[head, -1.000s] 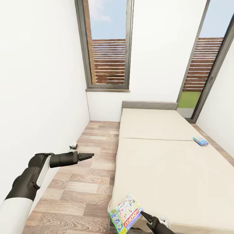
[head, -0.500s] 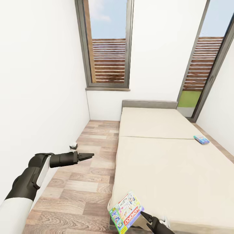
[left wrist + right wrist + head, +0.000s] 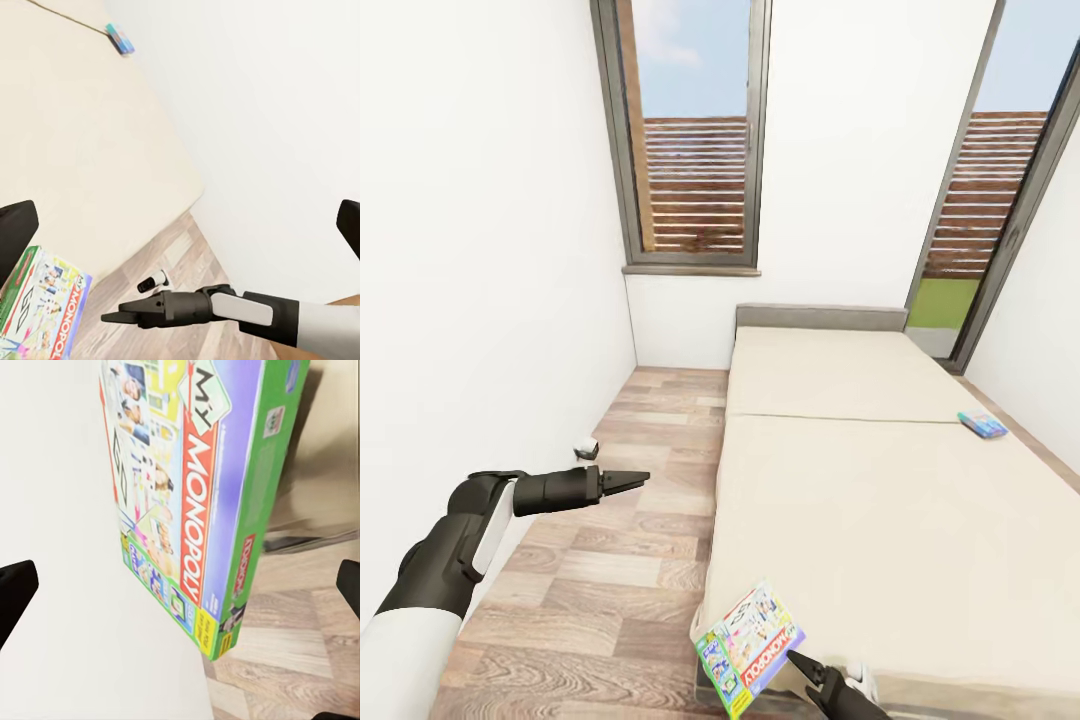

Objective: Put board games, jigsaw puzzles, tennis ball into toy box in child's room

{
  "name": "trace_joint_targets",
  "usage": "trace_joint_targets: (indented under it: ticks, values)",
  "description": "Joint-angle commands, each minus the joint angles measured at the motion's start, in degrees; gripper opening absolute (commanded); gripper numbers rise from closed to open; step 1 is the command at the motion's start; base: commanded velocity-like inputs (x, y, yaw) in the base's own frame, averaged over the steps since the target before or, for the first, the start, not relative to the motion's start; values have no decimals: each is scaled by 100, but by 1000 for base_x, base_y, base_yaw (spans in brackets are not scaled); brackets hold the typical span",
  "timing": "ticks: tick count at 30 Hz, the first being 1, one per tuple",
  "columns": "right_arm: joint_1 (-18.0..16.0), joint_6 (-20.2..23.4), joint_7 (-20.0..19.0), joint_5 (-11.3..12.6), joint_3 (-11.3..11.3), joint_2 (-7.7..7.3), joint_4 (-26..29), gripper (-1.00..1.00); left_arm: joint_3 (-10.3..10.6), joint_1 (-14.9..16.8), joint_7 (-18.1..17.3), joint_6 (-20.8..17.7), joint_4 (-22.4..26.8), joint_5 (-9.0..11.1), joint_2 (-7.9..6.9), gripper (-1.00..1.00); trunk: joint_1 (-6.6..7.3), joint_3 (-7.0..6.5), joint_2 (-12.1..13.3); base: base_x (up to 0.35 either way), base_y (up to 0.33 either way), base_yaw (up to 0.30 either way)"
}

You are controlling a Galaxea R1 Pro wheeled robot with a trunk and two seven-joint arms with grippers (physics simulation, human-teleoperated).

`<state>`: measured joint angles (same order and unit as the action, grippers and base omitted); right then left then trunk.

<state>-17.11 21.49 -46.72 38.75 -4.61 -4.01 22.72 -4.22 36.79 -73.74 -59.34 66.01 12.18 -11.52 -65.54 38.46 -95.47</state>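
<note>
The Monopoly box (image 3: 750, 648) sits on the near corner of the bed (image 3: 880, 500), hanging partly over the edge above the wooden floor (image 3: 610, 560), its long axis running diagonally away from the robot. Right there beside it is the right gripper (image 3: 807, 665), tips pointing at the box's near edge, just short of touching as far as the head view lets me judge. In the right wrist view the box (image 3: 199, 502) lies dead ahead between widely spread fingers, so the jaws are released and nothing is held. The left gripper (image 3: 628, 481) hangs out over the floor, well apart from the box, jaws likewise spread and empty. So the right arm is the nearer one. A second, blue game box (image 3: 981, 425) lies far up the bed's right edge.
</note>
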Motion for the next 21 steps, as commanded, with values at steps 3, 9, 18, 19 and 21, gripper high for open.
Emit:
trace_joint_targets:
  ticks: [3,9,18,19,21]
  values:
    - [-3,49,-8,37,-13,12,-3,100,0,3,-9,-43,0,12,-4,100,-66,60,-124,0,0,0]
    - [-3,49,-11,36,-13,20,-4,100,0,3,-9,-43,2,14,-7,100,-198,167,-365,0,0,0]
    - [-3,49,-20,36,-2,26,6,100,84,3,-18,-43,22,25,-20,100,-373,311,-686,0,0,0]
    - [-3,49,-20,36,-1,27,8,100,92,3,-20,-43,21,28,-21,100,-373,311,-686,0,0,0]
    - [-3,49,-17,36,-2,29,10,100,103,3,-22,-43,21,32,-25,100,-373,311,-686,0,0,0]
